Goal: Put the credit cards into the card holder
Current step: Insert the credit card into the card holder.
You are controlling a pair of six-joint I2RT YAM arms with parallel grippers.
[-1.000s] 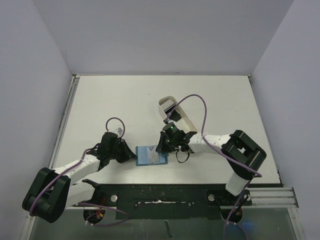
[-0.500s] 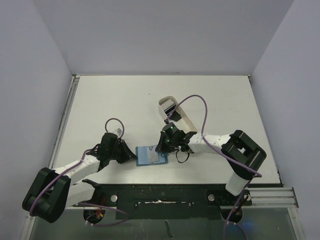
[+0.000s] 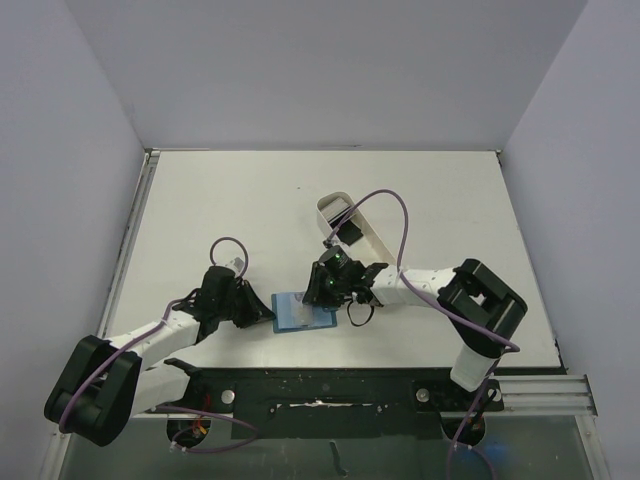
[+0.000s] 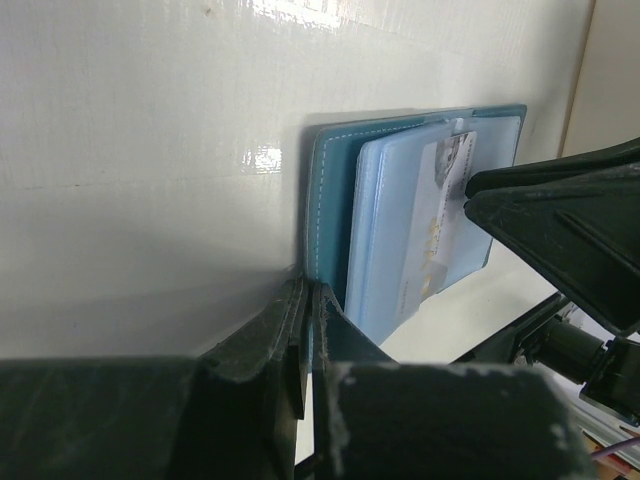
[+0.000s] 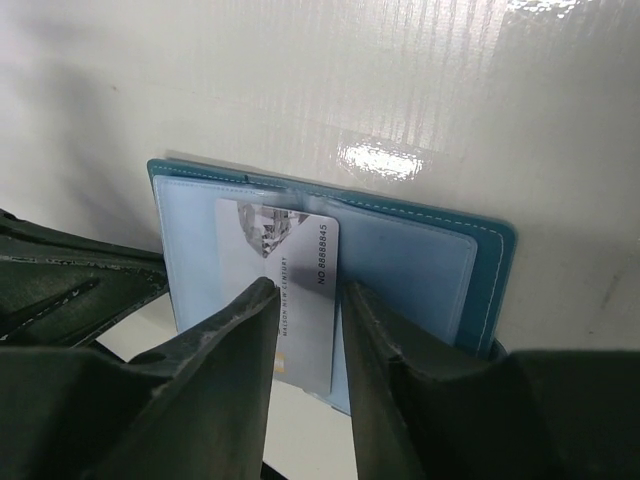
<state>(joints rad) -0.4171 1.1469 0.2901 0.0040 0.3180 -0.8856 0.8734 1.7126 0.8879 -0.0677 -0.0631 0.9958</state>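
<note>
- Your card holder (image 3: 295, 318) lies open on the desk (image 3: 220, 200), close to the near edge and about midway along it. It sits between your 2 grippers.
- Your left gripper (image 4: 305, 330) has its jaws together. They are clamped on the rim of the holder's teal cover, on the side toward the desk's left edge.
- Your right gripper (image 5: 308, 290) reaches down over the holder from the side toward the desk's right edge. Its jaws stand a little apart.
- 1 credit card (image 5: 295, 245) shows in the gap between those jaws. It is light grey, with a small picture at one end and a line of print along one long side.
- The card lies flat against the pale blue inner pocket (image 5: 410, 260) of the holder. You cannot tell from either wrist view how far it sits inside that pocket.
- In the right wrist view, 1 finger (image 5: 230, 340) covers part of the card. You cannot tell whether it touches the card.
- A long white tray (image 3: 375, 240) lies farther back, near the middle of the desk, apart from the holder.
</note>
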